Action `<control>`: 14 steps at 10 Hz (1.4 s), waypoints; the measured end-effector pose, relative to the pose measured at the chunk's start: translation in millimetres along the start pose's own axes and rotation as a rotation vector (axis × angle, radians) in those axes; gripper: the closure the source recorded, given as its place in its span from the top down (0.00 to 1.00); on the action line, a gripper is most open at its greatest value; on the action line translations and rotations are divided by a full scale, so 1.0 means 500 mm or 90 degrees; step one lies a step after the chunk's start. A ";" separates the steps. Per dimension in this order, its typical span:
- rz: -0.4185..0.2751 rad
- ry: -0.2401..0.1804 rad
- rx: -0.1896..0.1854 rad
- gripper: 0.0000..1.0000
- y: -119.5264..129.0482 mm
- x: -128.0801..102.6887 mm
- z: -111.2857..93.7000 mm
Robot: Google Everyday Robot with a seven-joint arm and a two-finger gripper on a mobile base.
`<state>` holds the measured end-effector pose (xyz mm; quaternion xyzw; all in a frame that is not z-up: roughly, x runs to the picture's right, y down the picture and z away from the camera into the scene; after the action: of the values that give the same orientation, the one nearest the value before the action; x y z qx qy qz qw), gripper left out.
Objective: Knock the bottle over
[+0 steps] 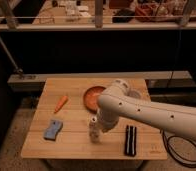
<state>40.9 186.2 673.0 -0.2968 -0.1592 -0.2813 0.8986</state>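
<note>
White arm (146,109) extended leftward, pincer (101,124) low at its end

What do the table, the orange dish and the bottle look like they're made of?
The table: wood by its pale tan tone, matte. The dish: orange-red, smooth, probably plastic or glazed ceramic. The bottle: whitish, dull, likely plastic, though that is hard to tell. The gripper sits right beside the bottle.

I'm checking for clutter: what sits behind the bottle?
The orange bowl, partly covered by the arm. The hand is close beside the bottle; whatever lies beneath the arm is hidden.
</note>
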 end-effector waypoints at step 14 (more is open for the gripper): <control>-0.022 -0.027 -0.007 0.01 -0.031 -0.020 0.040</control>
<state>21.3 192.3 690.8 -0.3053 -0.1819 -0.2910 0.8883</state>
